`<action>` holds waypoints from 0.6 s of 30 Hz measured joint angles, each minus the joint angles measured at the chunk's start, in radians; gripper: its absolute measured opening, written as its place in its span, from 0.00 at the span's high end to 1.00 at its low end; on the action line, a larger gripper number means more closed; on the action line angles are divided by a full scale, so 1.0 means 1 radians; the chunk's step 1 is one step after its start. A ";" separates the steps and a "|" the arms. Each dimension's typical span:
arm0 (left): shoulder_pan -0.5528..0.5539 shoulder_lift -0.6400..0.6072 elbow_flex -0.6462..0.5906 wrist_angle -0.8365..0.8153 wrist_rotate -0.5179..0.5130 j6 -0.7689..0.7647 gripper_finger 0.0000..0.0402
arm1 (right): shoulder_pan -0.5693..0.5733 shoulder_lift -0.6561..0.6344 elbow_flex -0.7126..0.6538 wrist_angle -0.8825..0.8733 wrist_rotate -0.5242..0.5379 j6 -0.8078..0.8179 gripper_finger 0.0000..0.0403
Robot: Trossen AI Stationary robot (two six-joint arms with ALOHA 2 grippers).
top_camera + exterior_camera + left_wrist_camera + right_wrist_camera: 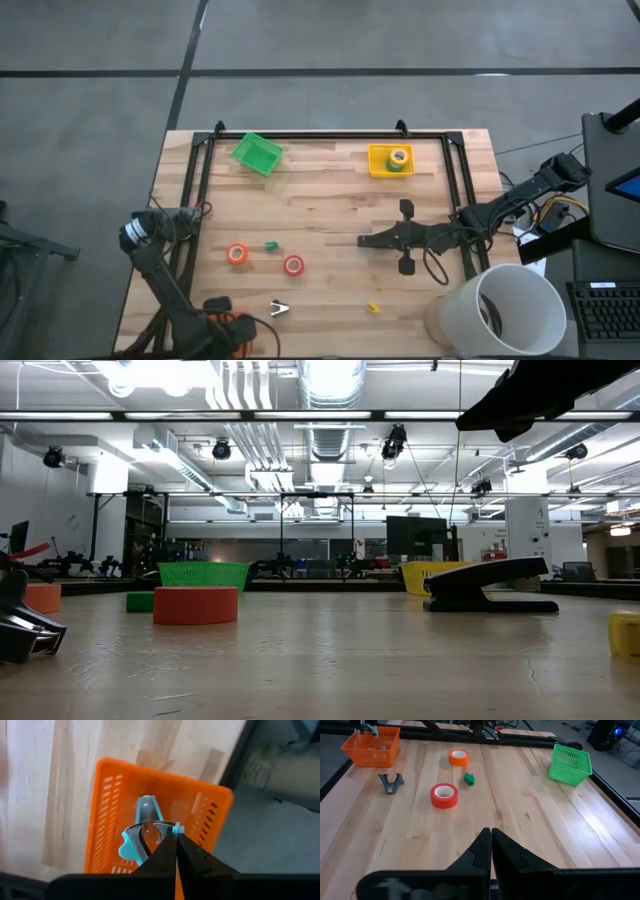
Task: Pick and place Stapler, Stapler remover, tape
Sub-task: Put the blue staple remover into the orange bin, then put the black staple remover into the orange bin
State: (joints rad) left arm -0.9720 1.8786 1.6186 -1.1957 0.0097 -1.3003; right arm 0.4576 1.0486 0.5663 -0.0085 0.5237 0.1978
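Shut left jaws over orange basket [150, 805], seemingly above blue staple remover [145, 832].

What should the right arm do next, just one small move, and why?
Probably open the right gripper: its fingers are shut on nothing, and the red tape roll lies loose on the table ahead of it.

Wooden table [330, 200], pale butcher-block planks, black rails along three sides. Lying on it: green basket [257, 154] and yellow basket [390, 160] near the far edge; orange basket [371, 746] at the left near corner; orange tape roll [237, 254]; red tape roll [293, 265]; small green piece [270, 244]; staple remover [279, 309]; small yellow piece [373, 308]; black stapler [488, 586].
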 joint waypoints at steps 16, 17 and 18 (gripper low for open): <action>-0.012 0.000 -0.103 0.023 0.030 -0.091 0.95 | 0.000 0.000 0.000 0.014 0.000 0.009 0.98; -0.012 0.000 -0.103 0.021 0.030 -0.101 0.95 | 0.000 0.000 0.000 0.014 0.000 0.009 0.98; -0.011 0.000 -0.102 0.016 0.030 -0.109 0.95 | 0.000 0.000 0.000 0.014 0.000 0.009 0.98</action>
State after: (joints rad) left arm -0.9834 1.8786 1.5162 -1.1801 0.0395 -1.4094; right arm 0.4580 1.0485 0.5663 0.0055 0.5236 0.2070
